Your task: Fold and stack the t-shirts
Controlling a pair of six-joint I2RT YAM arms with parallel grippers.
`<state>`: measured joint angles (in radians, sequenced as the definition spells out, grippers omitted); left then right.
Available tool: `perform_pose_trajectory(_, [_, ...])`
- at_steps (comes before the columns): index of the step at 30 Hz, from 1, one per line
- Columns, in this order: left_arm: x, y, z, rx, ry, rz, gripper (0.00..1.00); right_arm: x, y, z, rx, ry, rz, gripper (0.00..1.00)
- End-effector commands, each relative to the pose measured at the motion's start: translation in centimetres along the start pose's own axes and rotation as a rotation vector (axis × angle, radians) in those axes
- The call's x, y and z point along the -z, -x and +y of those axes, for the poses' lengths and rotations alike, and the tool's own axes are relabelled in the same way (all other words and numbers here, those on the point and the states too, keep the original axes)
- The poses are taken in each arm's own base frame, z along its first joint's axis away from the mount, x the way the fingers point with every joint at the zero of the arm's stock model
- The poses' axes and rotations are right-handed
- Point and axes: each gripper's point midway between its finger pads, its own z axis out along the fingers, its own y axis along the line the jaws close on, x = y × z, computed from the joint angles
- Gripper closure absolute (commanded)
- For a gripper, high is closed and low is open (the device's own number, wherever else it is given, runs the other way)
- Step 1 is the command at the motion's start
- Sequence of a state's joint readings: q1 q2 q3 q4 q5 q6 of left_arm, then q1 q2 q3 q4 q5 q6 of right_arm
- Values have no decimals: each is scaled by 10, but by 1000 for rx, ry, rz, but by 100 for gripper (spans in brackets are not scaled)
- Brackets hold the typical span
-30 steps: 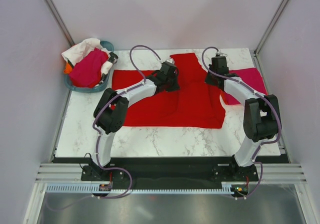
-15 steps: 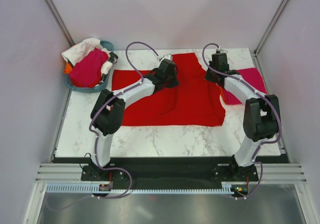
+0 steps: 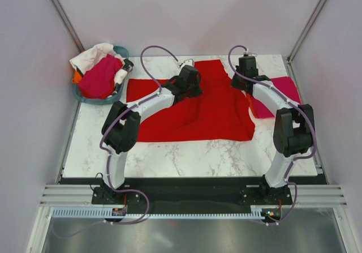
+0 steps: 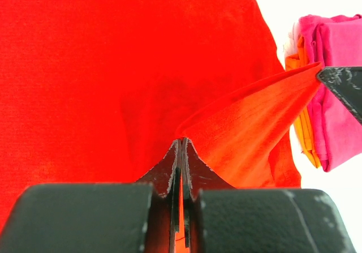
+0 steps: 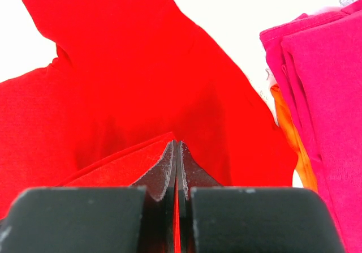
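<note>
On bench [image 3: 169,154] centre, red shirt [image 3: 215,117], mostly flat, far edge lifted taut btwn the tools. L tool [image 4: 181,144] clenched on red cloth; R tool [image 5: 176,144] clenched on same shirt. Just right of it, folded pink shirt [image 3: 283,91].

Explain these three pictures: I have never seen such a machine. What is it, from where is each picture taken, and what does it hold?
It is two robot arms bolted at the near edge of a table. The wide picture looks down from above and behind them. The other two come from a camera on each wrist, so the black fingers show at the bottom. A red shirt lies spread on the table. The left gripper and the right gripper are each shut on its cloth near the far side. At the right lies a folded pink shirt with orange cloth at its edge. A teal tub at the far left holds more clothes.
</note>
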<state>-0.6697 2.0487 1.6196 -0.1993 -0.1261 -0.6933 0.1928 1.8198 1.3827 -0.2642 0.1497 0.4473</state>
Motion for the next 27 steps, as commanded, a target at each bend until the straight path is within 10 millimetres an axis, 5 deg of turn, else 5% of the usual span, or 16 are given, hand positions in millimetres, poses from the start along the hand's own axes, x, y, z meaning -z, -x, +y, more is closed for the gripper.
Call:
perform_pose_trajectory(1, [5, 33, -15, -9, -33, -91, 98, -1, 20, 5, 10, -5, -45, 100])
perform_pose_trajectory(19, [-28, 38, -4, 7, -33, -71, 98, -30, 23, 10, 20, -21, -25, 100])
perform_pose_trajectory(22, [-38, 33, 3, 13, -22, -56, 98, -40, 18, 11, 19, -19, -11, 91])
perform_pose_trajectory(25, [-44, 30, 10, 15, -12, -42, 80, -48, 14, 13, 14, -16, 3, 62])
perform_pose_trajectory(26, [-46, 29, 15, 18, 1, -40, 57, -47, 13, 14, 15, -14, 2, 52])
perform_pose_trajectory(27, [-46, 29, 20, 17, 21, -35, 52, -45, 13, 14, 16, -13, 3, 51])
